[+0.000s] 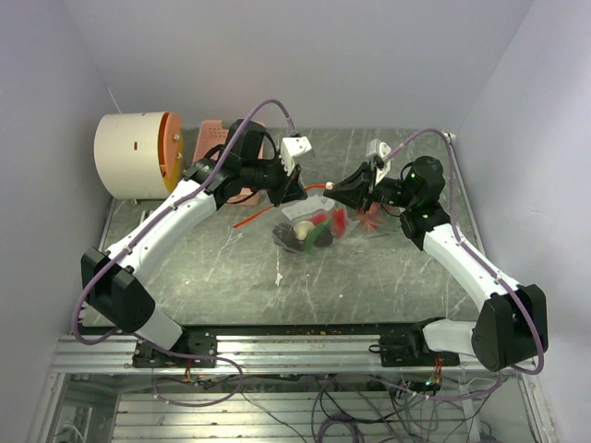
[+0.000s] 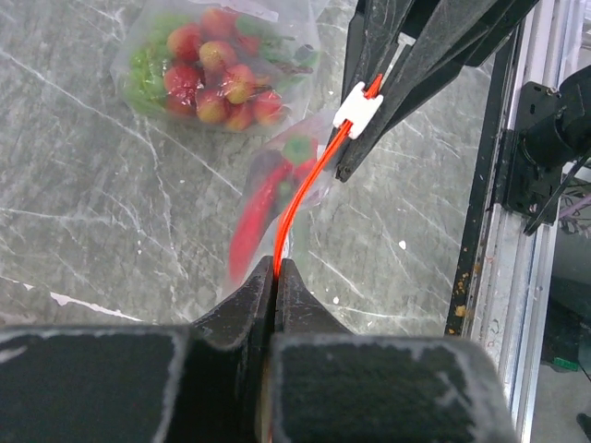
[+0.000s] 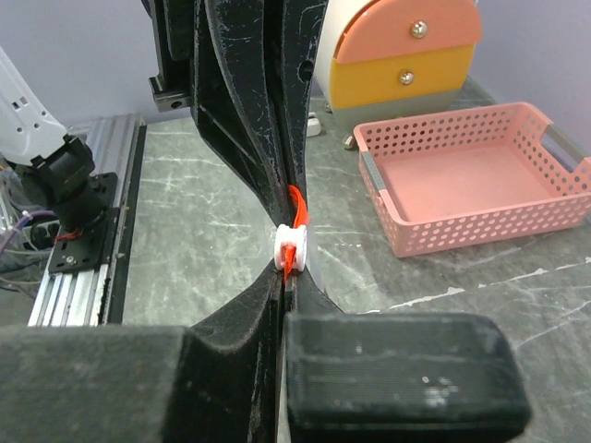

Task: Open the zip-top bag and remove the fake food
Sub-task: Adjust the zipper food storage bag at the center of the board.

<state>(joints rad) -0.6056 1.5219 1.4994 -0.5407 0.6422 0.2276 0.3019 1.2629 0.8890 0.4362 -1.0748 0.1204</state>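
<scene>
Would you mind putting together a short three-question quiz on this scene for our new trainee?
1. True or false: the pink basket already holds fake food.
2. What is the right gripper shut on? A) the white slider B) a red chilli C) the basket's rim
3. Where is the fake food?
Key: 1 false, the basket is empty; 2 A; 3 inside the zip-top bag, whose red zip strip the left gripper pinches.
</scene>
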